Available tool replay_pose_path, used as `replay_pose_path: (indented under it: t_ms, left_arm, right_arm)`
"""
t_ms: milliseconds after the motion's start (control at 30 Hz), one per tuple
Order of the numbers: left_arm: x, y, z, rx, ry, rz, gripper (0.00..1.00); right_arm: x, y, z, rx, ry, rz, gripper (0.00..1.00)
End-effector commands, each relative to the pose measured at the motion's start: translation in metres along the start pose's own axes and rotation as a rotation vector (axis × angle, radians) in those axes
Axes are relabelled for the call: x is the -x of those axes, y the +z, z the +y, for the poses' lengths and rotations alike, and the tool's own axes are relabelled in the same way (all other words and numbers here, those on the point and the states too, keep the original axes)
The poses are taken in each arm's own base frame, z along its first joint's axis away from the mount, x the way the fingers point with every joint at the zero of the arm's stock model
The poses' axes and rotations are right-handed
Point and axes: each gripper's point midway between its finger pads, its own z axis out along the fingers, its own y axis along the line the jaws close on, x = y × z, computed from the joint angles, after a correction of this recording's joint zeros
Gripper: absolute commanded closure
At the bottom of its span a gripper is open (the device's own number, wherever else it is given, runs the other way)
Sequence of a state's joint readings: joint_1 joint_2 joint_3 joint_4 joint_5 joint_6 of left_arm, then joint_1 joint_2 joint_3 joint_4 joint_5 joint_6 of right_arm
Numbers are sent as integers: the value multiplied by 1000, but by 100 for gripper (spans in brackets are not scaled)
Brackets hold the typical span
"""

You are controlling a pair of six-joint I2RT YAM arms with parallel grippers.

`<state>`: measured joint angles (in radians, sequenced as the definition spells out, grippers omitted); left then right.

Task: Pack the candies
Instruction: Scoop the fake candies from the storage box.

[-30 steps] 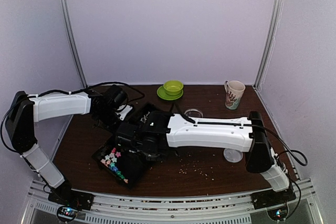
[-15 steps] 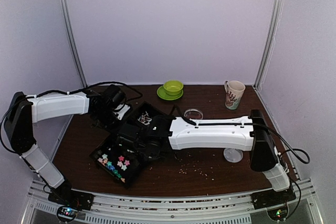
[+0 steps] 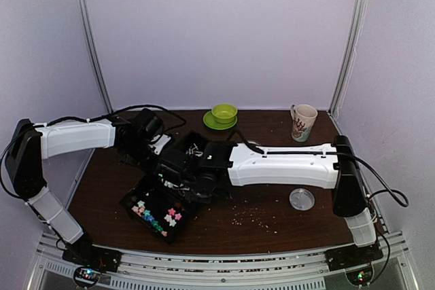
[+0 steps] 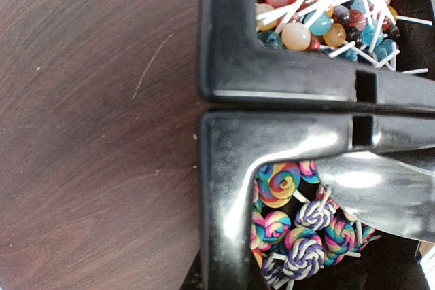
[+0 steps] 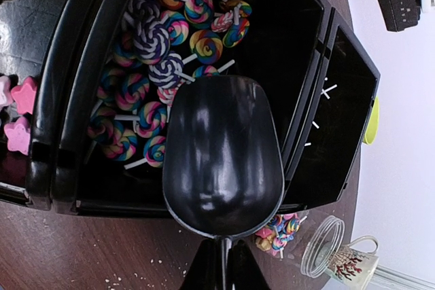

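Observation:
The candies (image 3: 155, 212), small pastel stars, lie in the front black tray (image 3: 130, 200); pink ones (image 5: 18, 112) show at the left of the right wrist view. My right gripper (image 5: 224, 249) is shut on the handle of an empty black scoop (image 5: 221, 161). The scoop hangs over the middle tray (image 5: 68, 93) of swirl lollipops (image 5: 153, 66). My left gripper (image 3: 151, 142) sits at that tray's far corner, shut on its rim (image 4: 228, 188), with its fingers barely showing. A neighbouring tray (image 4: 231, 52) holds round lollipops (image 4: 319, 5).
A small heap of sweets (image 5: 275, 232) lies in a clear jar (image 5: 321, 255) beside a mug (image 3: 303, 121). A green bowl on a saucer (image 3: 223, 115) stands at the back. A clear lid (image 3: 301, 200) and pale crumbs (image 3: 251, 217) lie front right. The tray (image 5: 340, 106) of round lollipops is alongside.
My right arm has shifted a little, turning the scoop slightly. More stars show now. The left arm has stayed put.

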<state>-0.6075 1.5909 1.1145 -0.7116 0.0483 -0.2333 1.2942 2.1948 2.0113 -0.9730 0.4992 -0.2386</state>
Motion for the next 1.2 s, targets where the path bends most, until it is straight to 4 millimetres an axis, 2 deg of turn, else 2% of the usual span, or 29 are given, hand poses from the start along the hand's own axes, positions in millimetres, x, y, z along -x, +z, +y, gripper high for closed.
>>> replay_pose_path:
  t_ms: [0, 200, 300, 400, 700, 933, 1167]
  left_arm:
    - [49, -27, -17, -120, -30, -184, 100]
    - [45, -21, -11, -111, -52, -157, 100]
    - [45, -19, -11, -112, -52, -150, 100]
    - [45, -19, -9, -99, -51, -152, 100]
    - [53, -30, -12, -107, -25, -211, 100]
    - [58, -38, -23, -155, 5, -252, 100]
    - [68, -59, -36, -222, 36, -347, 100]
  right_arm:
    - [-15, -25, -27, -45, 7, 23, 100]
    - [-44, -37, -35, -42, 1, 89, 100]
    - [-51, -40, -36, -39, -3, 105, 100]
    - [-54, -35, -32, -30, -19, 127, 100]
    - [-39, 2, -10, 28, -20, 152, 100]
    - [-30, 16, 10, 110, -7, 131, 100]
    - [-19, 33, 20, 204, 114, 105, 100]
